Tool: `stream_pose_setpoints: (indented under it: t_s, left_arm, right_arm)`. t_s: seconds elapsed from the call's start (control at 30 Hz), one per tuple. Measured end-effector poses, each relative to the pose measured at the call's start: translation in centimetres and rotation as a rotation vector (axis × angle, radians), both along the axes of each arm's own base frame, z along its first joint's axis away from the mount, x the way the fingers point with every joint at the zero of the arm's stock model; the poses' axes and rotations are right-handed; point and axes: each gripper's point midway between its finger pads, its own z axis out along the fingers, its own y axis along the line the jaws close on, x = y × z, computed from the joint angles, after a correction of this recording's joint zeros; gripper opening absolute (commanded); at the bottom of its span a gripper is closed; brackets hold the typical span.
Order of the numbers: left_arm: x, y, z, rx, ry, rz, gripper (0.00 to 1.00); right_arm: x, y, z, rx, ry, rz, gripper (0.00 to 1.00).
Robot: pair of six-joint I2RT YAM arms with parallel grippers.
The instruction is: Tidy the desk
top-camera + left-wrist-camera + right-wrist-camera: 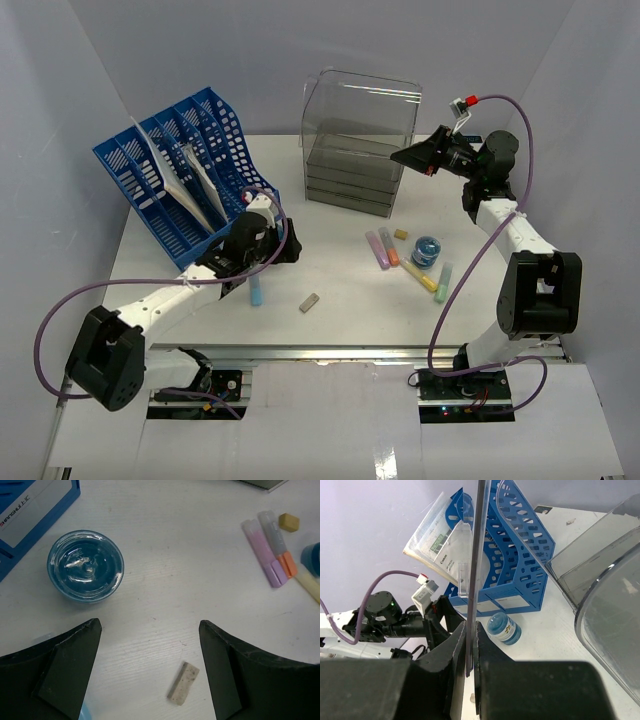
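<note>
The desk is a white tabletop with loose stationery on it. My left gripper hovers low beside the blue file rack. In the left wrist view this gripper is open and holds nothing. A blue jar stands ahead of it to the left, and a speckled grey eraser lies between the fingers' lines. My right gripper is at the clear drawer box. In the right wrist view it is shut on a thin clear panel of that box.
Pink and orange-tipped highlighters, a small yellow eraser, a second blue jar and a yellow marker lie centre right. A light blue highlighter and the eraser lie near the front. Papers stand in the rack.
</note>
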Motion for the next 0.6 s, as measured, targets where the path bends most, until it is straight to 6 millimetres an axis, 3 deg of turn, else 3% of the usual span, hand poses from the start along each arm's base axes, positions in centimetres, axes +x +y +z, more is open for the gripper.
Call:
stream_pose_setpoints:
  t_s: [0.3,0.6]
  left_arm:
    - [1.6,0.9,-3.5,0.149,0.065,0.088,0.94]
    - [3.6,1.8,-4.8,0.241,0.087,0.185,0.98]
  right_arm:
    - [0.0,0.0,0.0,0.0,-0.001,0.0,0.11]
    - [0.0,0.0,0.0,0.0,-0.002,0.0,0.11]
